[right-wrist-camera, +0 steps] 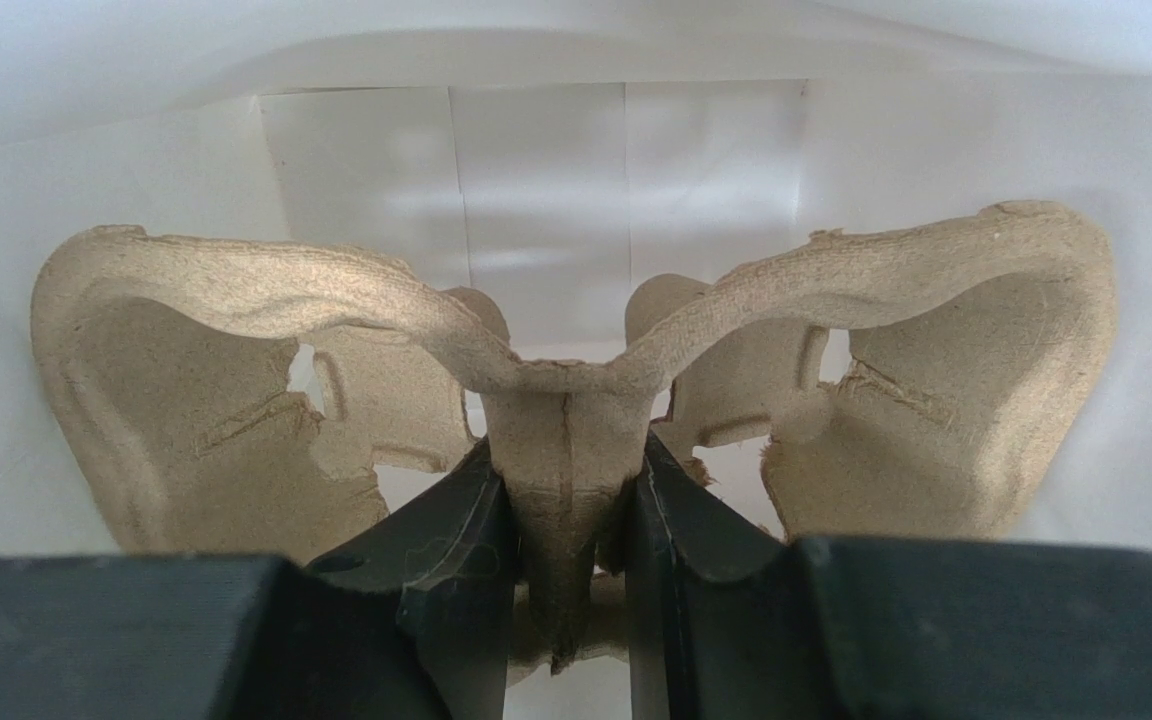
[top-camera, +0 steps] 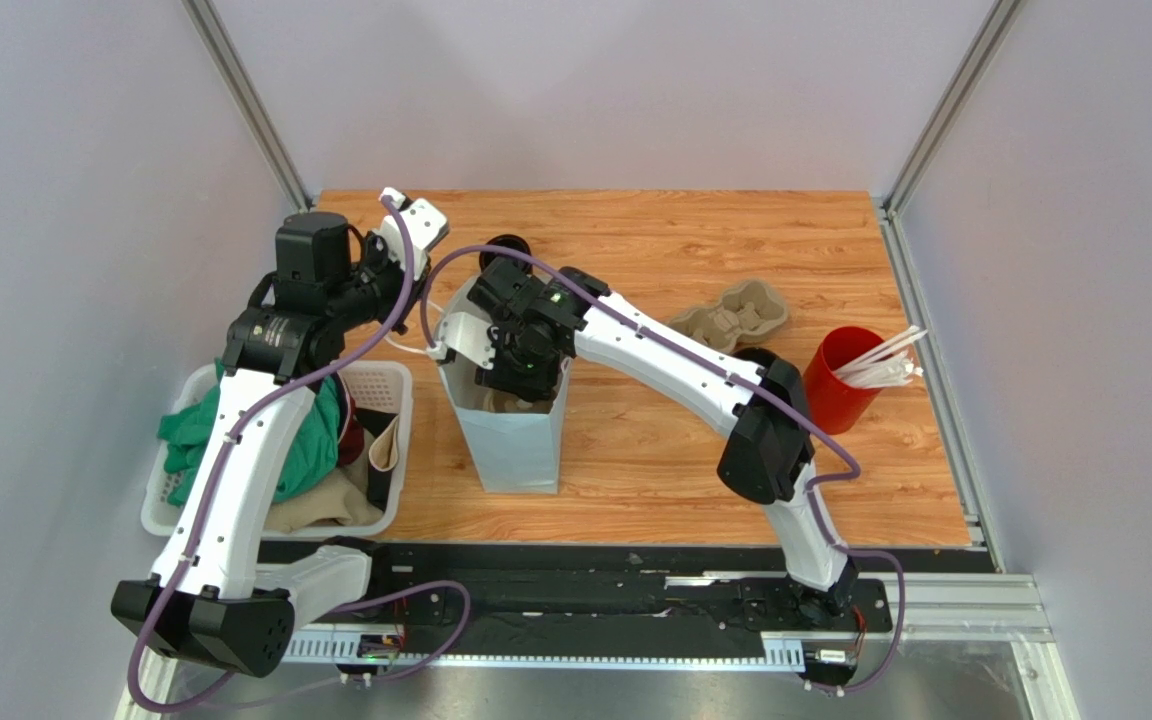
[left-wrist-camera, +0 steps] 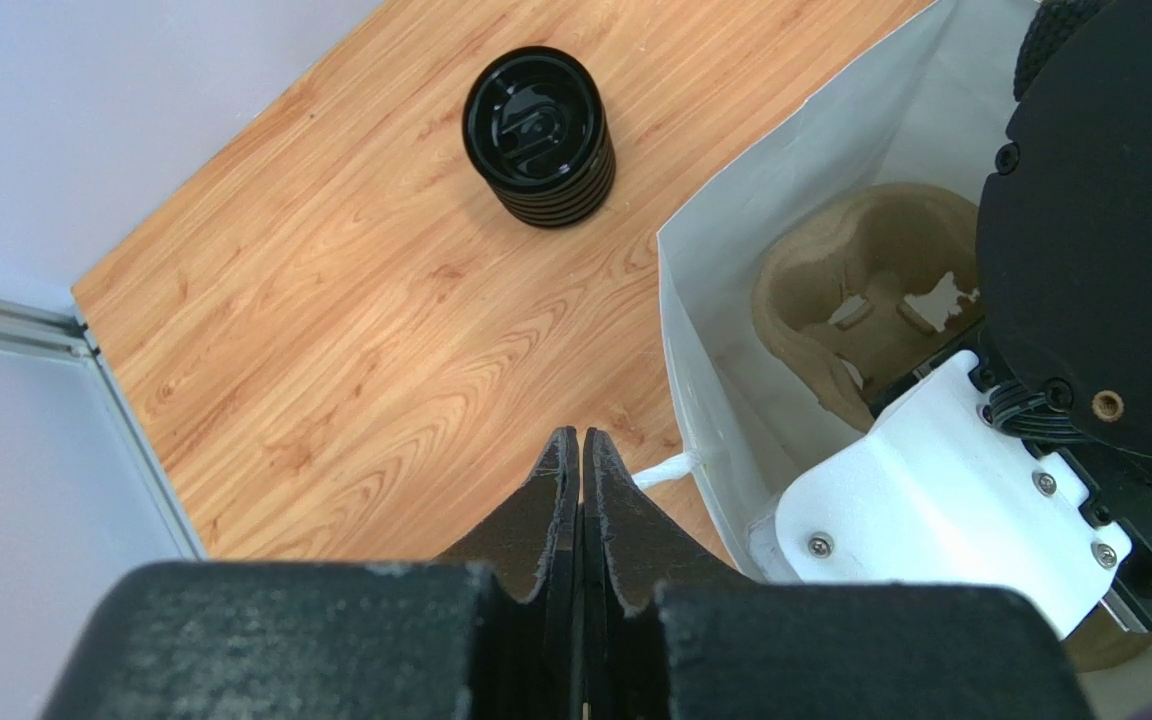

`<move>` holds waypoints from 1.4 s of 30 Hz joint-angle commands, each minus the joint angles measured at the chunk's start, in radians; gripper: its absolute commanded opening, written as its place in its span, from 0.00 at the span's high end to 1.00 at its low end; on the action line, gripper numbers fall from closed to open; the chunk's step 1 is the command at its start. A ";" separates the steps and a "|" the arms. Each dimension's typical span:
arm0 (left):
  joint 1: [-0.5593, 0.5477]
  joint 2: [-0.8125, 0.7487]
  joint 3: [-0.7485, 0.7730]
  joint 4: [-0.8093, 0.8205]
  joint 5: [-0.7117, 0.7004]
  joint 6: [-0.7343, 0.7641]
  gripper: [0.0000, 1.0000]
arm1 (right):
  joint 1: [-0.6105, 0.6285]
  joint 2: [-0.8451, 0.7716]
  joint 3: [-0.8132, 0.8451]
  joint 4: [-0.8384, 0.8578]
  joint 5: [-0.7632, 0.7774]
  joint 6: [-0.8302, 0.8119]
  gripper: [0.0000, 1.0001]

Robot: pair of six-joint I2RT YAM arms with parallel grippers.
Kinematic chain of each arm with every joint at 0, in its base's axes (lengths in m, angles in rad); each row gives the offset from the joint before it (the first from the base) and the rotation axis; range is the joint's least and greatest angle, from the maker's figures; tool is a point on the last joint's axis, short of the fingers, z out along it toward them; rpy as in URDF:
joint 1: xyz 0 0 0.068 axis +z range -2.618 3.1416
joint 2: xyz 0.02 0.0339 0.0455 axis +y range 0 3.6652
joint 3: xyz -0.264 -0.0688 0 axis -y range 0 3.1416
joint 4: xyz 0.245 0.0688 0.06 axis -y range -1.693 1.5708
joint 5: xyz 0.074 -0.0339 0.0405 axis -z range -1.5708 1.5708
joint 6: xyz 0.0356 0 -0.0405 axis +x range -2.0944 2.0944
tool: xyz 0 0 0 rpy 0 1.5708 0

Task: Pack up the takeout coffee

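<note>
Takeout coffee (left-wrist-camera: 537,135) noted upright on table (left-wrist-camera: 312,330), far of bag (left-wrist-camera: 778,225), ahead of left gripper (left-wrist-camera: 582,443) (jaws together), which is nearer. Right gripper (right-wrist-camera: 564,503) clamped on ctr rib of cup tray (right-wrist-camera: 237,345), inside bag.

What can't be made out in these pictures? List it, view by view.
- Top view: the right arm hides part of the coffee cup and the inside of the paper bag.
- Right wrist view: the cup tray, clamped in the right gripper, hides the bag's floor; whether it rests there is unclear.
- Left wrist view: the shut left gripper covers the end of the bag handle; held or not, cannot tell.
</note>
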 commanded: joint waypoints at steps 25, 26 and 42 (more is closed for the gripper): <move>0.004 -0.028 -0.003 0.052 -0.052 0.002 1.00 | -0.046 -0.005 -0.020 -0.018 -0.042 0.013 0.78; 0.004 -0.026 0.000 0.053 -0.050 0.000 1.00 | -0.045 -0.002 -0.023 -0.018 -0.039 0.013 0.78; 0.004 -0.023 0.051 0.075 0.042 -0.051 1.00 | -0.043 0.057 0.009 -0.066 0.044 0.005 0.78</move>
